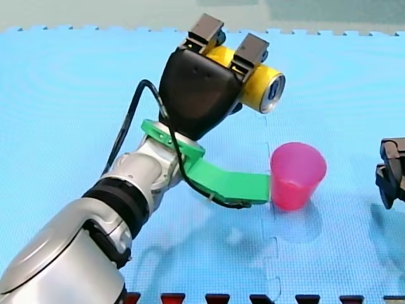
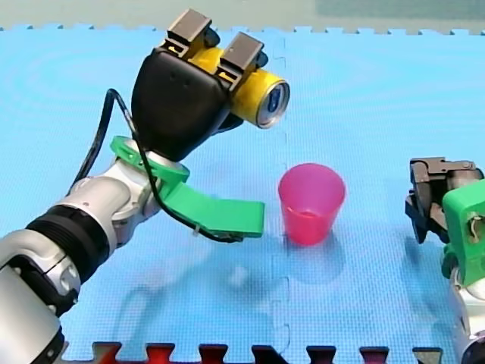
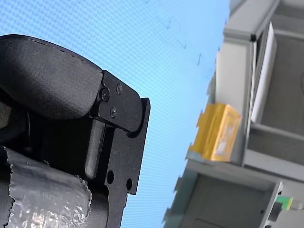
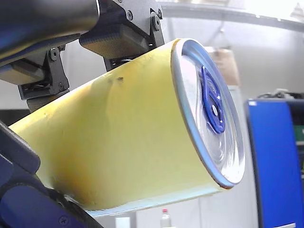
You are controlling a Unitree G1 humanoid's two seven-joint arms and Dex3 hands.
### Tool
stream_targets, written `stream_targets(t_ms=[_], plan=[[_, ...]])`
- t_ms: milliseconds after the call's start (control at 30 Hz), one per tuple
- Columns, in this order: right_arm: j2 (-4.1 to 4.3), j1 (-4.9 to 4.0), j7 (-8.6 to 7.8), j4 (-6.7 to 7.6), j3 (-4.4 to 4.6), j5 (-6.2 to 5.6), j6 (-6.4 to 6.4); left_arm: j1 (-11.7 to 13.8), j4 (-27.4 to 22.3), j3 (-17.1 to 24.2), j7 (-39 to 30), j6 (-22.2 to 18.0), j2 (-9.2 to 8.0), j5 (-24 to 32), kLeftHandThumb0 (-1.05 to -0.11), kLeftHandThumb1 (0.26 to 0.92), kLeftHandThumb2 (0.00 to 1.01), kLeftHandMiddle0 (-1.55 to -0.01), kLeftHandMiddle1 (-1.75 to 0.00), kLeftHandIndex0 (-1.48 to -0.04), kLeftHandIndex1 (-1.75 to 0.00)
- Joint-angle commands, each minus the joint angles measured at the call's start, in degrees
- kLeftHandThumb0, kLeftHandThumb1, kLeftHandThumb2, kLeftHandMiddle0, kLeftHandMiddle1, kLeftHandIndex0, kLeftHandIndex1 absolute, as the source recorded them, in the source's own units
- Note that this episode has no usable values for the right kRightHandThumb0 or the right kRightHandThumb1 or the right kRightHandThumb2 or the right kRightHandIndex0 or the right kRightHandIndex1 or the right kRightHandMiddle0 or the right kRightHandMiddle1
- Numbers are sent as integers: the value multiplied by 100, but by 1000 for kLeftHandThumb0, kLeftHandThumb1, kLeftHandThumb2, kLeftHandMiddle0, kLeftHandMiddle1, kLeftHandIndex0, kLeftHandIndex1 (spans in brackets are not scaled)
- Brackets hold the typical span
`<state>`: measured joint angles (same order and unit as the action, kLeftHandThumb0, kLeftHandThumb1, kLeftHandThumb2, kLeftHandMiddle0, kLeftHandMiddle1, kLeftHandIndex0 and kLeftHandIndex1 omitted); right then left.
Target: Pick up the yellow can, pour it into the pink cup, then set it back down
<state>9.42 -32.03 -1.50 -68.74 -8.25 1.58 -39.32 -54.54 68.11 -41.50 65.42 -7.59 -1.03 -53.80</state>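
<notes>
My left hand [image 1: 229, 49] is shut on the yellow can [image 1: 262, 85], held in the air above the blue mat. The can is tipped on its side, its silver top with a blue tab [image 4: 211, 99] facing right and slightly down. It hangs up and to the left of the pink cup [image 2: 311, 201], which stands upright on the mat. In the second wrist view, black fingers [image 4: 121, 35] press on the can's yellow body [image 4: 123, 142]. My right hand [image 2: 428, 201] hovers at the right edge, to the right of the cup, holding nothing.
A blue foam mat [image 1: 63, 95] covers the whole surface. The green bracket [image 1: 231, 185] at my left wrist reaches close to the cup's left side. Red and black tiles [image 2: 159, 353] line the near edge.
</notes>
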Motion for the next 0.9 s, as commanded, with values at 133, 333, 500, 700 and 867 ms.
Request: stream_targets(t_ms=[133,333,500,700,867], plan=[[45,39,-18,58,-15,-34,10,150,-46,470,85,-601,-295,503,-437,881,0,-762,-1746,-975,-510],[60,55,-50,72,-32,-56,8,266,32,667,178,-787,-282,692,-455,869,0,-810,-1746,-1149,-114],[70,57,-89,66,-55,-84,7,438,73,866,83,-1201,-339,924,-473,846,1,-942,-1437,-1225,-20],[92,57,-140,53,-79,-119,-1,620,73,1058,-97,-1619,-333,1150,-458,817,1,-1169,-609,-1242,-1],[96,50,-203,39,-109,-157,1,744,37,1249,-404,-1819,-354,1362,-453,794,0,-1309,-177,-1243,0]])
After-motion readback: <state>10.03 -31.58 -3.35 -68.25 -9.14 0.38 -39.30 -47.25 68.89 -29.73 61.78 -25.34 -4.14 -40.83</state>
